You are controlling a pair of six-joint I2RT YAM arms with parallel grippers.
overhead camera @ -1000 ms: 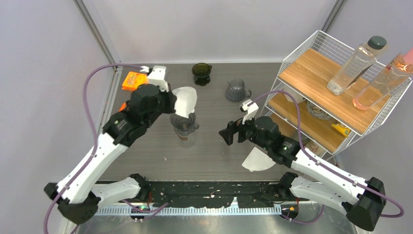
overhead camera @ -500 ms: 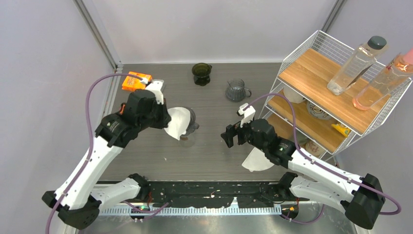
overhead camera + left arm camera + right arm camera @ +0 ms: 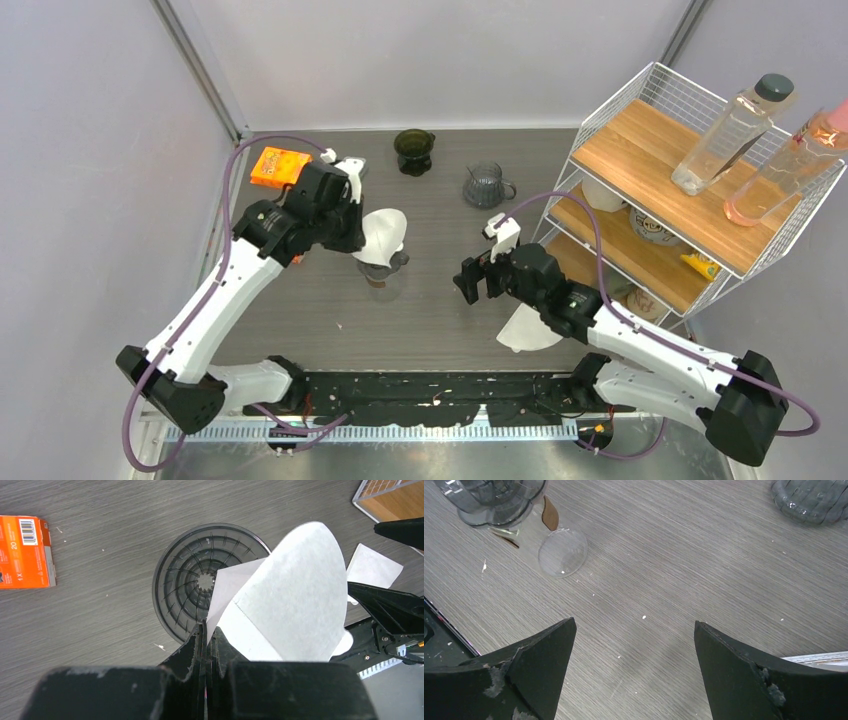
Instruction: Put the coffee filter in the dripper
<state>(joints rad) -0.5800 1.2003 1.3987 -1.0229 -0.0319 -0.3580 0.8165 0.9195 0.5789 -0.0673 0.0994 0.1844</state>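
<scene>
Half done at most, judging by the layout. Pinching the white paper coffee filter (image 3: 295, 595) along its seamed edge with the left gripper (image 3: 205, 630), jaws pressed together on the paper. Hovering right over the dark ribbed dripper (image 3: 185, 590), toward the middle of the table, with the filter's narrow end overlapping the dripper's mouth in the left wrist view and the wide rounded end fanning up and away to the right. No telling of contact between paper and ribs; from above, looks propped at the mouth rather than seated. Not yet spread into a cone against the wall, not yet let go.

Left to do, as a judgement: lower the narrow end toward the centre, settle the paper against the ribs, release, pull clear.

Waiting with the right gripper (image 3: 634, 624) spread wide and holding nothing, over bare table just right of the dripper. Ignoring a second filter (image 3: 525, 330), flat near the table's front edge beneath the right arm, and an orange box (image 3: 277, 165) by the rear left corner.
</scene>
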